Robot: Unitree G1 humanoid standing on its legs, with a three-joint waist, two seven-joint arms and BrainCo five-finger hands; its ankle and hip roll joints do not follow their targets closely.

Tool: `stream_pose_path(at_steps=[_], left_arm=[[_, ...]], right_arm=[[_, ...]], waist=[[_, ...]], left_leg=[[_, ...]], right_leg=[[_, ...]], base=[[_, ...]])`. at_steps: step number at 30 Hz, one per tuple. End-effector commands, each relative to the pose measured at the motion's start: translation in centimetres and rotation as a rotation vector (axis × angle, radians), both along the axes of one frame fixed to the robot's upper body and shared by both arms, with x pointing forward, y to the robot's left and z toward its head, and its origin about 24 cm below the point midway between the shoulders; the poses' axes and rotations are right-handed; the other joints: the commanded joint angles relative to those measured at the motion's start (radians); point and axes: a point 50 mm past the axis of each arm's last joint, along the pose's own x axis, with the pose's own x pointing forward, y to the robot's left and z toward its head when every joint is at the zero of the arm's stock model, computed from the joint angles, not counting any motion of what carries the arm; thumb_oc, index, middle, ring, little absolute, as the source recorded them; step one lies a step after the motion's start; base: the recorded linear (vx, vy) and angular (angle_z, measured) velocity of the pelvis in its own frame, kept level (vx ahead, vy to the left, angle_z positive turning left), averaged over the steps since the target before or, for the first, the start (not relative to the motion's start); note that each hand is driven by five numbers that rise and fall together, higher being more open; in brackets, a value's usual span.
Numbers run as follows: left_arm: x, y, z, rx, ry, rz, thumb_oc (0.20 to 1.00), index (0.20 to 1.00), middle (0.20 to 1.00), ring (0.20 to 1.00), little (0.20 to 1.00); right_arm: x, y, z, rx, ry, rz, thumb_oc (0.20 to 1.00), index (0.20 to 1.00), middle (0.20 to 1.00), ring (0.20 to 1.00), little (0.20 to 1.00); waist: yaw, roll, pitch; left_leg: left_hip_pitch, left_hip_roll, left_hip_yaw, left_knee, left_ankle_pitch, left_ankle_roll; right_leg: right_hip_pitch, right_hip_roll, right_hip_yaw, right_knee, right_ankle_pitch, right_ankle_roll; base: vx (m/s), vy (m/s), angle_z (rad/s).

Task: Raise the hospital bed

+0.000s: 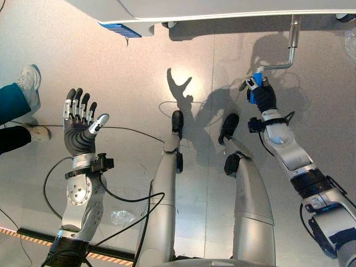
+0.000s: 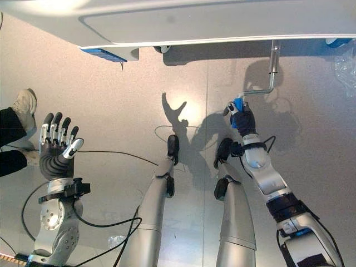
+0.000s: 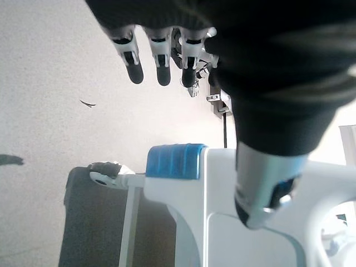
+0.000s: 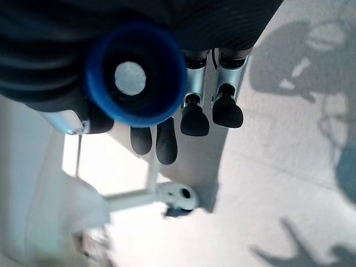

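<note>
Below, right robot hand [image 1: 261, 94] clamped round blue cylindrical crank grip [image 4: 136, 73], left robot hand [image 1: 78, 125] spread apart.

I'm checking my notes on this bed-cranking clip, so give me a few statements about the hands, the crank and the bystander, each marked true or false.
1. The right hand is curled round the crank's blue handle. True.
2. The left hand grips the bed. False: it is open, raised over the floor, holding nothing.
3. The crank hangs from the bed's edge. True.
4. A person's shoe shows on the robot's right. False: it is on the robot's left.
</note>
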Motion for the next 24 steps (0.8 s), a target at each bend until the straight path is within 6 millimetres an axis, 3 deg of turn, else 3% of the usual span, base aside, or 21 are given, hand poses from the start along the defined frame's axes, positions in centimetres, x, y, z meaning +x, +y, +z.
stream_pose_path(at_steps=[1, 2, 3, 6, 7, 11, 13, 15, 16, 17, 18, 20, 24], left_arm=[[-2.8, 1.5, 0.7, 0.042, -0.061, 0.051, 1.000, 1.000, 1.000, 1.000, 1.000], [-2.8, 1.5, 0.7, 0.042, -0.061, 0.049, 1.000, 1.000, 1.000, 1.000, 1.000], [-3.0, 1.7, 0.7, 0.035, -0.065, 0.056, 1.000, 1.000, 1.000, 1.000, 1.000], [-3.2, 1.9, 0.8, 0.033, -0.069, 0.055, 1.000, 1.000, 1.000, 1.000, 1.000], [-3.3, 2.0, 0.8, 0.026, -0.071, 0.057, 1.000, 1.000, 1.000, 1.000, 1.000], [-3.3, 2.2, 0.8, 0.018, -0.079, 0.071, 1.000, 1.000, 1.000, 1.000, 1.000], [-3.3, 2.3, 0.8, 0.007, -0.082, 0.071, 1.000, 1.000, 1.000, 1.000, 1.000], [-3.2, 2.4, 0.9, 0.010, -0.082, 0.077, 1.000, 1.000, 1.000, 1.000, 1.000], [-3.1, 2.5, 1.0, 0.017, -0.091, 0.077, 1.000, 1.000, 1.000, 1.000, 1.000], [-3.0, 2.4, 1.0, 0.015, -0.093, 0.076, 1.000, 1.000, 1.000, 1.000, 1.000], [-2.9, 2.5, 1.2, 0.024, -0.105, 0.079, 1.000, 1.000, 1.000, 1.000, 1.000], [-2.9, 2.4, 1.4, 0.026, -0.114, 0.077, 1.000, 1.000, 1.000, 1.000, 1.000], [-2.8, 2.4, 1.5, 0.030, -0.120, 0.080, 1.000, 1.000, 1.000, 1.000, 1.000]], right_arm=[[-6.2, 1.2, 5.8, 0.243, -0.553, 0.180, 0.200, 0.200, 0.200, 0.200, 0.200], [-6.3, 1.2, 5.8, 0.244, -0.553, 0.179, 0.200, 0.200, 0.200, 0.200, 0.200], [-6.8, -0.6, 6.0, 0.318, -0.600, 0.109, 0.200, 0.200, 0.200, 0.200, 0.200], [-7.1, -1.6, 5.9, 0.364, -0.621, 0.065, 0.200, 0.200, 0.200, 0.200, 0.200], [-7.2, -2.9, 6.0, 0.411, -0.653, -0.005, 0.200, 0.200, 0.200, 0.200, 0.200], [-7.0, -4.9, 5.8, 0.488, -0.675, -0.134, 0.200, 0.200, 0.200, 0.200, 0.200], [-6.0, -6.5, 5.2, 0.542, -0.642, -0.245, 0.200, 0.200, 0.200, 0.200, 0.200], [-5.6, -6.9, 5.0, 0.537, -0.626, -0.273, 0.200, 0.200, 0.200, 0.200, 0.200], [-5.0, -8.3, 4.7, 0.483, -0.579, -0.386, 0.200, 0.200, 0.200, 0.200, 0.200], [-4.9, -8.4, 4.8, 0.481, -0.582, -0.389, 0.200, 0.200, 0.200, 0.200, 0.200], [-4.3, -10.2, 4.4, 0.487, -0.540, -0.509, 0.200, 0.200, 0.200, 0.200, 0.200], [-3.6, -12.2, 4.1, 0.501, -0.495, -0.610, 0.200, 0.200, 0.200, 0.200, 0.200], [-3.0, -14.3, 3.7, 0.554, -0.445, -0.685, 0.200, 0.200, 0.200, 0.200, 0.200]], waist=[[-0.070, -0.047, -0.013], [-0.068, -0.047, -0.013], [-0.079, -0.050, -0.013], [-0.082, -0.052, -0.013], [-0.087, -0.053, -0.013], [-0.091, -0.058, -0.013], [-0.091, -0.059, -0.013], [-0.091, -0.059, -0.013], [-0.091, -0.062, -0.013], [-0.091, -0.060, -0.013], [-0.084, -0.061, -0.013], [-0.079, -0.060, -0.013], [-0.074, -0.056, -0.013]], left_leg=[[-0.005, -0.079, 0.028, -0.066, 0.004, 0.099], [-0.004, -0.079, 0.028, -0.066, 0.004, 0.099], [-0.001, -0.079, 0.027, -0.066, 0.001, 0.098], [0.002, -0.078, 0.025, -0.066, -0.002, 0.098], [0.005, -0.079, 0.024, -0.067, -0.004, 0.097], [0.011, -0.076, 0.024, -0.072, -0.006, 0.096], [0.017, -0.075, 0.022, -0.076, -0.007, 0.095], [0.018, -0.074, 0.021, -0.077, -0.007, 0.094], [0.021, -0.074, 0.020, -0.078, -0.008, 0.094], [0.020, -0.074, 0.020, -0.078, -0.008, 0.094], [0.023, -0.075, 0.017, -0.078, -0.009, 0.093], [0.023, -0.074, 0.016, -0.078, -0.011, 0.093], [0.019, -0.073, 0.014, -0.074, -0.014, 0.094]], right_leg=[[-0.027, -0.027, 0.048, 0.019, 0.054, 0.164], [-0.026, -0.027, 0.048, 0.020, 0.054, 0.164], [-0.026, -0.024, 0.050, 0.018, 0.053, 0.164], [-0.024, -0.022, 0.052, 0.019, 0.052, 0.163], [-0.022, -0.021, 0.053, 0.019, 0.050, 0.163], [-0.022, -0.018, 0.057, 0.018, 0.051, 0.163], [-0.016, -0.017, 0.058, 0.013, 0.050, 0.162], [-0.018, -0.015, 0.060, 0.015, 0.050, 0.161], [-0.014, -0.015, 0.061, 0.017, 0.047, 0.160], [-0.016, -0.015, 0.061, 0.017, 0.046, 0.160], [-0.015, -0.015, 0.061, 0.018, 0.044, 0.160], [-0.016, -0.018, 0.059, 0.019, 0.043, 0.160], [-0.023, -0.017, 0.058, 0.025, 0.042, 0.159]], base=[[0.01, -0.004, 0.05], [0.01, -0.019, 0.05], [0.01, -0.012, 0.05], [0.00, -0.009, 0.03], [0.01, -0.019, -0.04], [0.00, -0.004, -0.01], [0.00, -0.040, -0.04], [0.00, 0.000, 0.00], [0.00, 0.000, 0.00], [0.00, -0.044, 0.02], [0.00, -0.030, 0.03], [0.00, -0.019, 0.01], [0.00, 0.000, 0.00]])
